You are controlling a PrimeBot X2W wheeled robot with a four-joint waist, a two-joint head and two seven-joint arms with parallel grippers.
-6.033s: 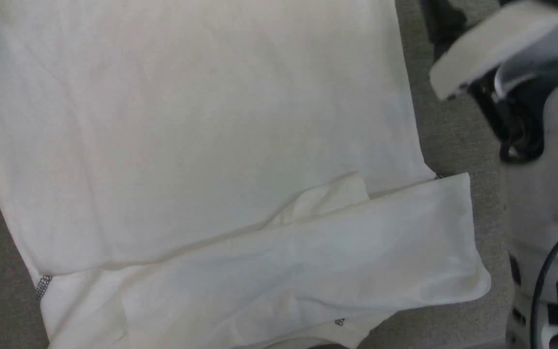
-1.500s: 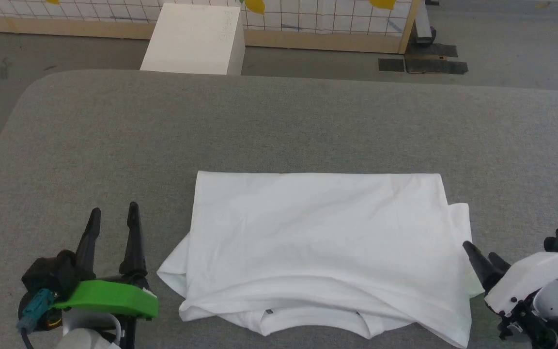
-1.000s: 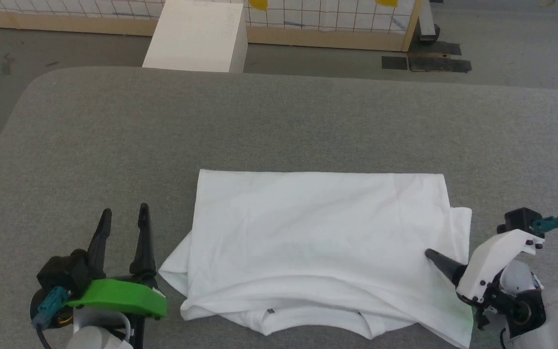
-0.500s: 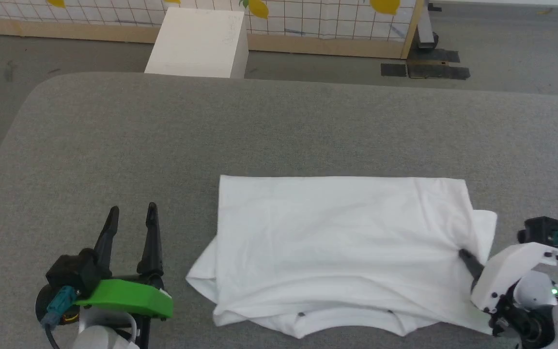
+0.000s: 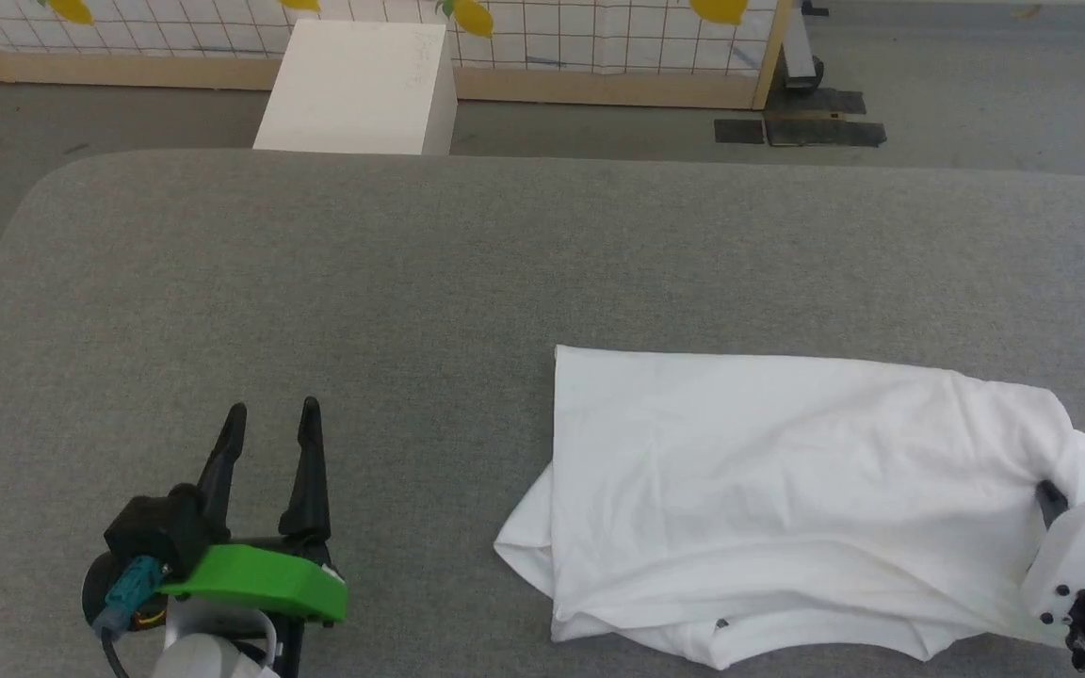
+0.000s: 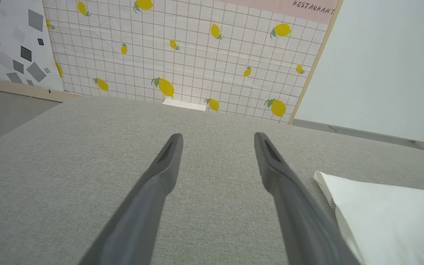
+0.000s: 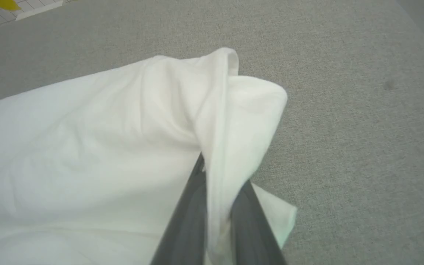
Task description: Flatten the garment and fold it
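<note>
The shirt (image 5: 787,490) had slid to the right across the grey worktop (image 5: 411,282) compared with 0.5 s earlier. The white box (image 5: 354,85) beyond the far edge had shifted only slightly, so the camera's turn explained little of it. The right pincer (image 5: 1046,494) was the cause: it was clamped on the shirt's right edge, with the cloth pinched between its 2 fingers and lifted into a small hump that draped over them.

The left pincer (image 5: 273,414) sat at the near left, spread wide and holding nothing. The shirt's left edge was now well apart from it.

The shirt lay on the near right part of the worktop as a rough rectangle, seemingly already folded at least once. Its far edge was straight, but the near edge was untidy, with lower layers poking out and a loose flap at the near left corner.

The tug looked like a repositioning or the start of a right-to-left fold. Pulled from 1 side only, the layers could slip further out of line, so the near edge probably needed squaring before another fold.
</note>
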